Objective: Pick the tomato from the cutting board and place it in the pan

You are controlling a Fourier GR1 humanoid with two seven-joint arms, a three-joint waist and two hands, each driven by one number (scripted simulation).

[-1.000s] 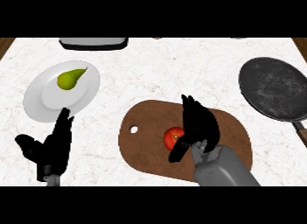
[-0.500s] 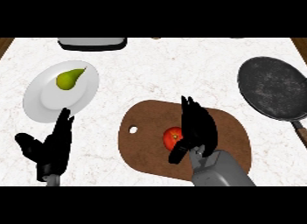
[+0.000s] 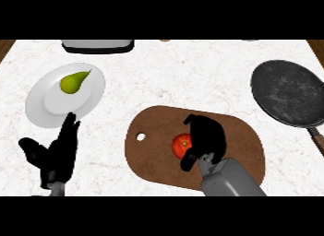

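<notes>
A red tomato (image 3: 181, 144) lies near the middle of the brown cutting board (image 3: 156, 154). My right hand (image 3: 207, 139) covers the tomato's right side, its fingers bent over the top and its thumb low at the front, so only the left part of the tomato shows. The dark round pan (image 3: 291, 97) sits at the right of the counter, its handle running toward the lower right. At the lower left my left hand (image 3: 57, 153) rests open with fingers up.
A white plate (image 3: 48, 103) with a green pear (image 3: 73, 82) stands at the left, just above my left hand. A grey and black appliance (image 3: 97, 45) sits at the counter's back edge. Wooden strips border the counter at both sides.
My right hand's fingers have bent down from straight and now curl over the tomato. The tomato, board and left hand have not moved.
</notes>
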